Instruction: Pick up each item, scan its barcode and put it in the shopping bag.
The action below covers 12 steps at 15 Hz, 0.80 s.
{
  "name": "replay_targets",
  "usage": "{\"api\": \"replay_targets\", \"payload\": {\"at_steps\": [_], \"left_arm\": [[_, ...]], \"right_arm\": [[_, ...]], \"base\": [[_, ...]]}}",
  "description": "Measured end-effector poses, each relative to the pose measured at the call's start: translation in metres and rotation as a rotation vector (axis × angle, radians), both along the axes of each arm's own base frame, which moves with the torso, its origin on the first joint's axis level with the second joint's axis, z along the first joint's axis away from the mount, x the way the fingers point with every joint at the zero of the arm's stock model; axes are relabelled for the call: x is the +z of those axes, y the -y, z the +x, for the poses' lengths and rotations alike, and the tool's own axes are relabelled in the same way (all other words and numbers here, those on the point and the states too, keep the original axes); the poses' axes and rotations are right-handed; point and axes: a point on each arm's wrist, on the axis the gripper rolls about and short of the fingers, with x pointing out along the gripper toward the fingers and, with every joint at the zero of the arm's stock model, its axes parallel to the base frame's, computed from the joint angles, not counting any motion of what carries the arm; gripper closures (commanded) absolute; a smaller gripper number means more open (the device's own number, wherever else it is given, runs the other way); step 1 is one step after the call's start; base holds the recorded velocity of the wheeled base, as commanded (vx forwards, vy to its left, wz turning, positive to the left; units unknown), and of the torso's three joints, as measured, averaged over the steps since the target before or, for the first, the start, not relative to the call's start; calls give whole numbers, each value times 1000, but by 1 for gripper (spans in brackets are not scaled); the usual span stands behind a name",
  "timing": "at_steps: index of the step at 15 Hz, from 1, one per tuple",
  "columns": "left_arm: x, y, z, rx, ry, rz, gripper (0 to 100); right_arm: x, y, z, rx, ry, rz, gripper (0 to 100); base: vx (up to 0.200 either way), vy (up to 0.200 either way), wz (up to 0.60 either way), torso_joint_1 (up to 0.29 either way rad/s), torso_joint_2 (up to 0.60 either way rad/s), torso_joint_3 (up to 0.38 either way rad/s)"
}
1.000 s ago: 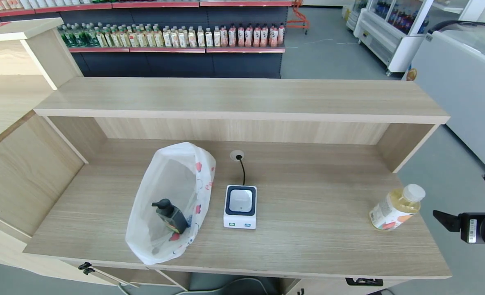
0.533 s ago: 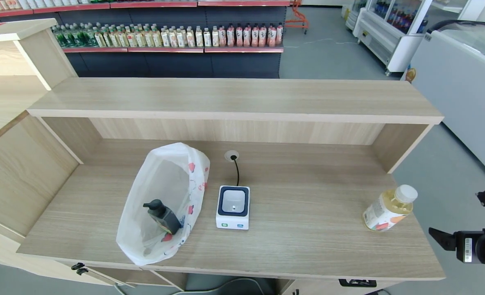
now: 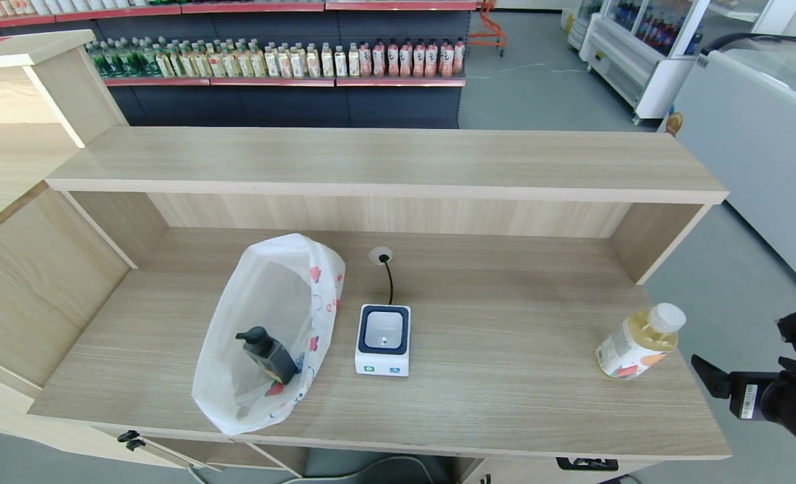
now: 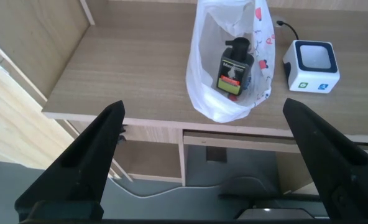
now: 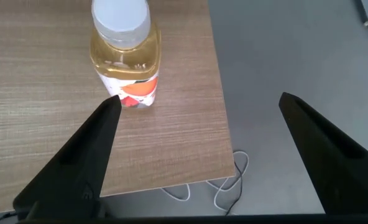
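Head view: the whole picture sits a little farther left than 1.0 s ago. This is a camera shift, made before the 0.5 s picture, not a move of the shopping bag [image 3: 321,289], scanner [image 3: 383,339] or bottle [image 3: 637,343].
Right gripper [image 3: 737,341]: beyond the counter's right end, closer to the bottle than 0.5 s ago.
Right gripper, nearer finger [image 3: 710,376]: dipped toward the counter's front edge 0.5 s ago; now back up, level with the bottle's lower half.
Gap, gripper to bottle: narrower than in either earlier picture; the two are apart.
Right wrist: more of it shows inside the picture's right edge than before.
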Motion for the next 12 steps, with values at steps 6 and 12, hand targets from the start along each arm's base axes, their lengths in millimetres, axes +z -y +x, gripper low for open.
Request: {"api": "replay_targets", "payload": {"at_steps": [6, 12], "left_arm": [[0, 0, 0, -1, 0, 0, 0], [0, 0, 0, 0, 0, 0, 0]], "right_arm": [[-28, 4, 23, -6, -91, 32, 0], [-35, -8, 68, 65, -19, 41, 0]], "base": [[0, 0, 0, 0, 0, 0], [0, 0, 0, 0, 0, 0]]}}
